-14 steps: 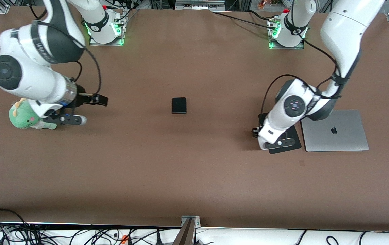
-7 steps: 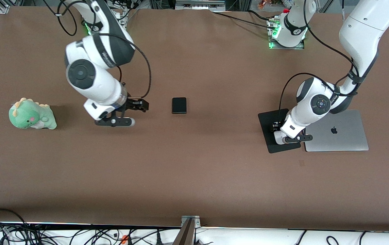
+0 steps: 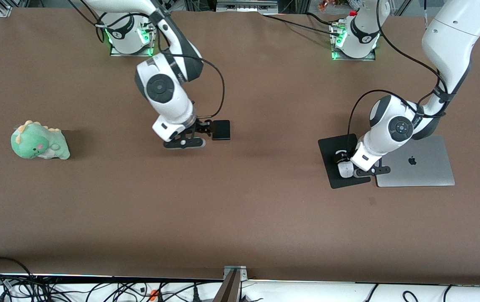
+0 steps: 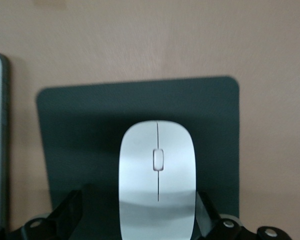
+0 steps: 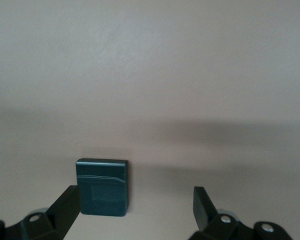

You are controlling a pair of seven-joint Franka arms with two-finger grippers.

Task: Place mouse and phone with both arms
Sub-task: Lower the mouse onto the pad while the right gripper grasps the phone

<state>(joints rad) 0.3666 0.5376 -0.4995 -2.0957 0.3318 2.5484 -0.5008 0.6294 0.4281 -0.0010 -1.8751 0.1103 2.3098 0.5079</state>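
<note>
The left gripper [image 3: 343, 164], fingers spread, straddles the mouse [image 4: 157, 177] on the mouse pad [image 4: 80, 135] beside the laptop [image 3: 416, 161]. The mouse's long axis runs 12-to-6 in the left wrist view. The right gripper [image 3: 200, 133], fingers apart, hovers at the phone [image 3: 221, 130] mid-table.

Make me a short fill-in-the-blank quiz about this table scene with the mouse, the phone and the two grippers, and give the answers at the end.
1. The white mouse lies on the black ____, between the open fingers of the left gripper.
2. Beside the mouse pad lies a closed grey ____.
3. The right gripper, fingers open, is by the black ____.
4. The green plush toy sits toward the ____ arm's end of the table.

Answers: mouse pad; laptop; phone; right
</note>
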